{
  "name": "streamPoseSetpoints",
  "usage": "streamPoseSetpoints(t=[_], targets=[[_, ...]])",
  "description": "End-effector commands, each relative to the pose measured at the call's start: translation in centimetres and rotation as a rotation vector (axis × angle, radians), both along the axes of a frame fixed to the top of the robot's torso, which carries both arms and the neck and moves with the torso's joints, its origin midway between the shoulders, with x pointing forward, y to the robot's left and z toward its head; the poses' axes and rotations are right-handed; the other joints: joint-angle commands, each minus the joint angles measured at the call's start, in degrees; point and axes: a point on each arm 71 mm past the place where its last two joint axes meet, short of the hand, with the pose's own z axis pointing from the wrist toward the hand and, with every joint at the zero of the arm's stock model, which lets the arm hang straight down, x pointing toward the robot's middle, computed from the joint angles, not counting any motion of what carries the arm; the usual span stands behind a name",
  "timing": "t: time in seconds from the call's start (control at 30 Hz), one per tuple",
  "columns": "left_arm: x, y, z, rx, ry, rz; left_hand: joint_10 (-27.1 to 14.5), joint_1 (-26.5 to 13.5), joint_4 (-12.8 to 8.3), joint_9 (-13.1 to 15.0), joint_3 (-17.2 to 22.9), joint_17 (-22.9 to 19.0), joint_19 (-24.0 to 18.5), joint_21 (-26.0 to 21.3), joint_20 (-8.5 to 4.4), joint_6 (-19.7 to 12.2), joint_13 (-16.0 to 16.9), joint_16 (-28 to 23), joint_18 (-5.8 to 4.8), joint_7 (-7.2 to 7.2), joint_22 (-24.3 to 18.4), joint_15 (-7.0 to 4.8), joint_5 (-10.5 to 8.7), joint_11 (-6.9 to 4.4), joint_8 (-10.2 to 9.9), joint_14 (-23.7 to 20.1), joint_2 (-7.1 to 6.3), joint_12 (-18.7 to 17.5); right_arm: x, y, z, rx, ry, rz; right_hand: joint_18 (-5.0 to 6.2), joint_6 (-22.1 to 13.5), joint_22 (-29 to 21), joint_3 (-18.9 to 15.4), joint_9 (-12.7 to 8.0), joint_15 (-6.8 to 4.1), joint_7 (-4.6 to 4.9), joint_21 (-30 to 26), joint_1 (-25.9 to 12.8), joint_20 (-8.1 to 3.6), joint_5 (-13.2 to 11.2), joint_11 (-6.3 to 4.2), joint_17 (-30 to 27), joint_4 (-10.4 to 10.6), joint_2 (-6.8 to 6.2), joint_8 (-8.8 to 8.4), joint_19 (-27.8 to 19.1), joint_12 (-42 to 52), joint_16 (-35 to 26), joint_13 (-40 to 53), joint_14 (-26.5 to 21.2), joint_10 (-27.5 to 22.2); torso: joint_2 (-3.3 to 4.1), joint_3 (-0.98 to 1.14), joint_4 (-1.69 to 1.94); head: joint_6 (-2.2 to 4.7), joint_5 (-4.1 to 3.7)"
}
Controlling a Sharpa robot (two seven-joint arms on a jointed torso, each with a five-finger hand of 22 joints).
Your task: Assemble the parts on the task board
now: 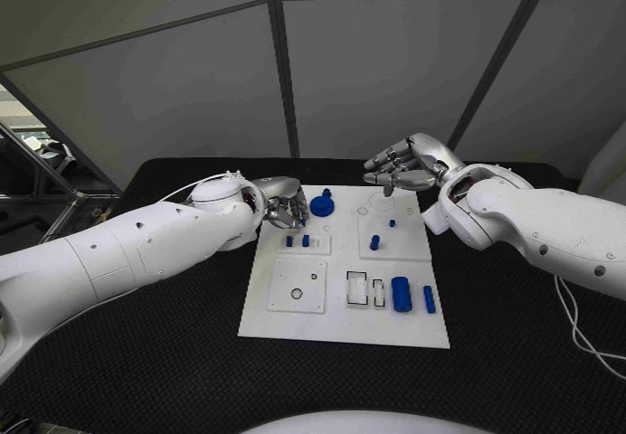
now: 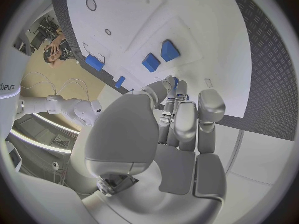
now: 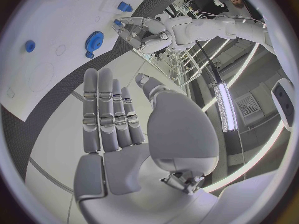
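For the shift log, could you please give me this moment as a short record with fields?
board: white task board mid-table
left hand: left hand at the board's far left corner, beside the blue gear; hold unclear
right hand: right hand raised over the board's far right part, fingers apart, holding nothing
standing parts: small blue pegs in the far plates
lying parts: blue cylinder near the right edge
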Motion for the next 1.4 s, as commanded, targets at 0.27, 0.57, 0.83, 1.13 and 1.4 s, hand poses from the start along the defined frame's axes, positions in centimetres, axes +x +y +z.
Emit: streamPoseSetpoints(t=[0.27,0.57,0.83,1.13,1.4], targets=[[0.2,-0.1,-0.3,0.016,0.027,0.005,0.28,-0.69,-0.25,-0.13,-0.15,0.04,-0.23,-0.28,0.22,0.22,-0.15,0.05,-4.40,0.17,-0.05,0.45,-0.31,0.18,-0.37,1.17,-0.13,-0.43,0.0,0.1,0.1,0.004,-0.003,0.009,0.19,-0.09,-0.05,0.03,0.05,-0.01,-0.13,-0.37,0.11,0.35,0.40,-0.07,0.05,0.27,0.42,0.03,-0.03,0.19,-0.07,-0.09,-0.31,-0.40,-0.01,0.03,-0.03,-0.13,-0.08],[0.3,0.3,-0.3,0.021,0.026,0.024,-0.65,-1.53,-0.60,-1.80,-0.02,-0.47,-0.51,-0.63,0.56,-3.81,-0.90,0.03,-4.32,0.51,-0.09,0.77,-0.31,0.50,-1.47,1.05,-1.82,-1.49,0.0,-0.1,0.1,0.003,-0.003,0.005,0.20,-0.08,-0.06,0.04,0.05,-0.02,-0.13,-0.38,0.11,0.35,0.40,-0.07,0.07,0.27,0.42,0.03,-0.02,0.21,-0.07,-0.11,-0.31,-0.40,-0.06,0.02,0.03,-0.10,-0.23],[0.3,0.3,-0.1,0.009,0.008,0.025,-0.80,-1.89,-0.72,-3.71,0.46,-0.95,-0.58,-0.88,0.60,-8.19,-1.27,-0.02,-4.27,-0.26,-0.11,0.78,-0.32,0.52,-1.43,0.94,-2.72,-2.00,0.0,-0.2,0.1,0.001,-0.001,0.001,0.20,-0.09,-0.06,0.03,0.05,-0.02,-0.13,-0.40,0.11,0.35,0.39,-0.06,0.08,0.26,0.40,0.02,-0.02,0.21,-0.08,-0.12,-0.32,-0.42,-0.08,-0.01,0.02,0.03,-0.18],[0.2,0.6,0.0,0.003,-0.004,0.030,-0.98,-2.15,-0.42,-5.60,0.17,-1.45,-0.57,-1.11,0.68,-12.26,-1.42,-0.07,-4.25,-1.05,-0.11,0.87,-0.33,0.63,-1.43,0.85,-3.26,-2.41,0.2,-0.5,-0.3,-0.050,0.028,0.006,0.24,-0.27,0.10,0.40,0.03,-0.14,-0.01,-0.17,1.62,0.21,-0.06,0.08,0.47,-1.02,-0.07,-0.05,0.64,-0.25,0.42,-0.60,0.47,-1.58,-0.02,0.00,0.00,0.18,-0.22],[0.2,2.2,0.7,-0.047,-0.004,0.067,-1.22,-2.76,0.17,-5.86,-0.42,-2.65,-1.29,-2.39,0.76,-11.85,-1.45,-0.78,-3.98,-0.23,-1.03,0.96,-0.34,0.74,-0.93,0.52,-3.59,-2.63,0.2,-1.1,-1.1,-0.307,0.018,0.036,-1.29,2.59,12.14,2.69,0.51,-1.64,-0.79,13.10,4.42,-1.39,-1.22,-0.61,4.33,-4.51,0.29,0.51,9.54,-1.57,7.09,-2.64,7.70,-1.41,-0.12,0.03,0.02,0.66,-0.95]])
